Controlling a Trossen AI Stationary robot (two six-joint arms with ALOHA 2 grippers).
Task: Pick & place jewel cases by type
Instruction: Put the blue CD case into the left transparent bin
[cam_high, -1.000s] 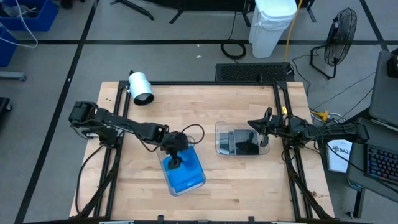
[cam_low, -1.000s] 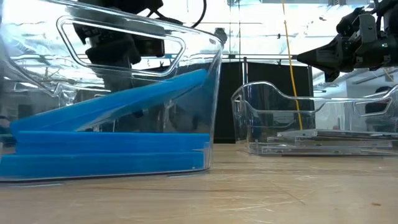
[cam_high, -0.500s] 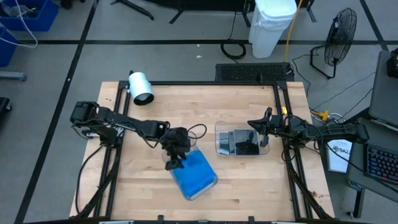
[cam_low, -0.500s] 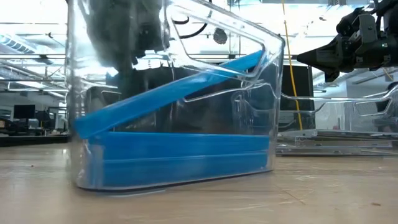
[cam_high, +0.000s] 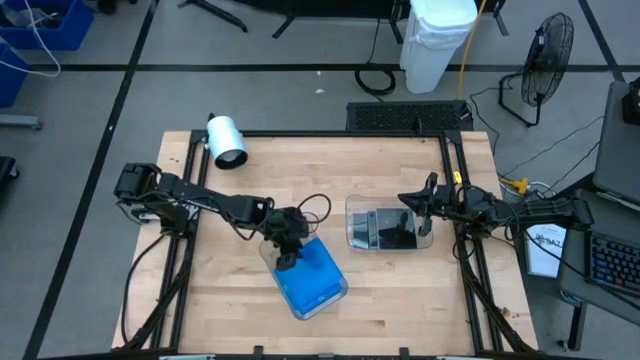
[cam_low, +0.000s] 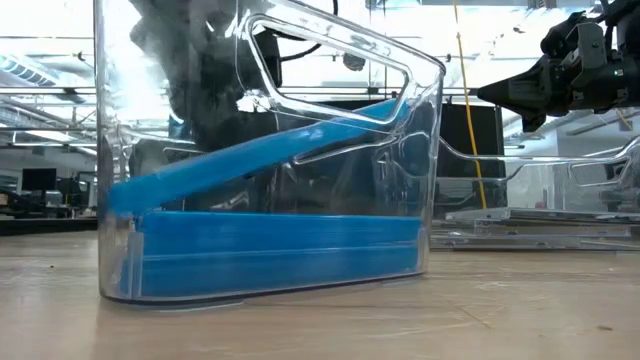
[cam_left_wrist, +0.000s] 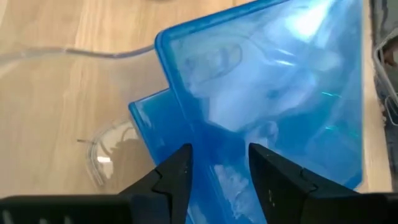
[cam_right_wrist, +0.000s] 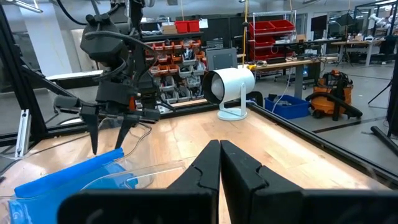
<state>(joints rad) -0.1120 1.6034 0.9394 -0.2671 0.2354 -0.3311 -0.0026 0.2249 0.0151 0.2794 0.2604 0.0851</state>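
Several bright blue jewel cases (cam_high: 315, 282) are stacked in a clear tray (cam_low: 425, 120) near the table's middle. The top case (cam_low: 270, 150) lies tilted, one end resting on the stack and the other raised against the tray wall. My left gripper (cam_high: 285, 258) hovers open over the tray's far-left end, fingers pointing steeply down over the tilted case (cam_left_wrist: 261, 81). A second clear tray (cam_high: 352, 225) to the right holds grey and dark jewel cases (cam_high: 390, 228) lying flat. My right gripper (cam_right_wrist: 219, 155) is shut and level, above that tray's right side. My left gripper's fingers (cam_left_wrist: 177, 171) stand apart on either side of the tilted blue case's edge (cam_left_wrist: 199, 134), coming from above at a slant. Whether they touch the case I cannot tell.
A white cylindrical lamp (cam_high: 226, 140) stands at the table's far left corner. Black rails (cam_high: 175, 270) run along the left and right sides. Bare wood (cam_high: 410, 300) lies along the near edge.
The tray of blue cases has slid toward the table's right and turned about on the wood, with the tilted case still leaning inside it. My left gripper has stayed at the tray's far-left end and tipped slightly.
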